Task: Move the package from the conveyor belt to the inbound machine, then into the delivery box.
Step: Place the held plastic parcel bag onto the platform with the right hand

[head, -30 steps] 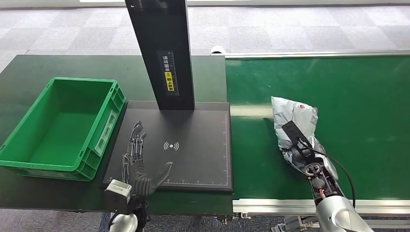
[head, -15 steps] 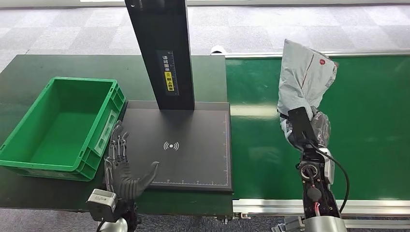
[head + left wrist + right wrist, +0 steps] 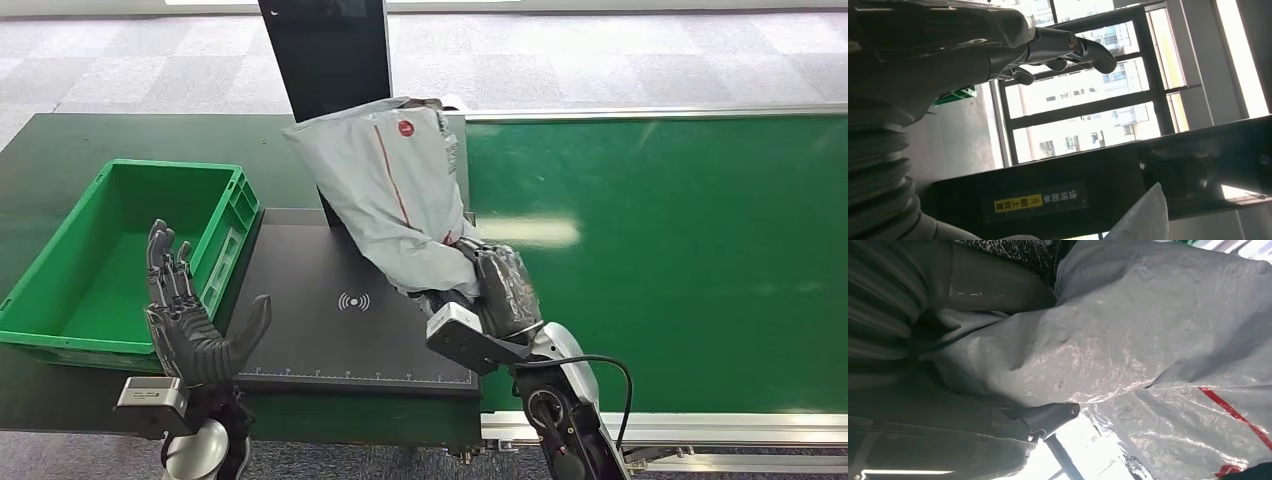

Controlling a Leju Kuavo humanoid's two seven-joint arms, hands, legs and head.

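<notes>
the right hand (image 3: 500, 290) grips the package (image 3: 395, 190) at its lower end, fingers wrapped around the crumpled plastic; in the right wrist view the thumb (image 3: 1048, 416) presses against the grey film of the package (image 3: 1148, 340); the package is a grey plastic mailer with a red stripe and a small red mark, held upright and tilted to the left; it hangs above the right half of the black scanner pad (image 3: 330, 330), in front of the black post (image 3: 325, 50); whether its lower end touches the pad cannot be told; the left hand (image 3: 185, 320) is raised at the near left edge of the pad, holding nothing, fingers straight and slightly apart, thumb spread to the right; in the left wrist view its fingers (image 3: 1068, 47) are extended; the green box (image 3: 60, 310) sits just left of the pad on the dark table (image 3: 60, 140); the green belt (image 3: 700, 250) lies to the right of the pad.
</notes>
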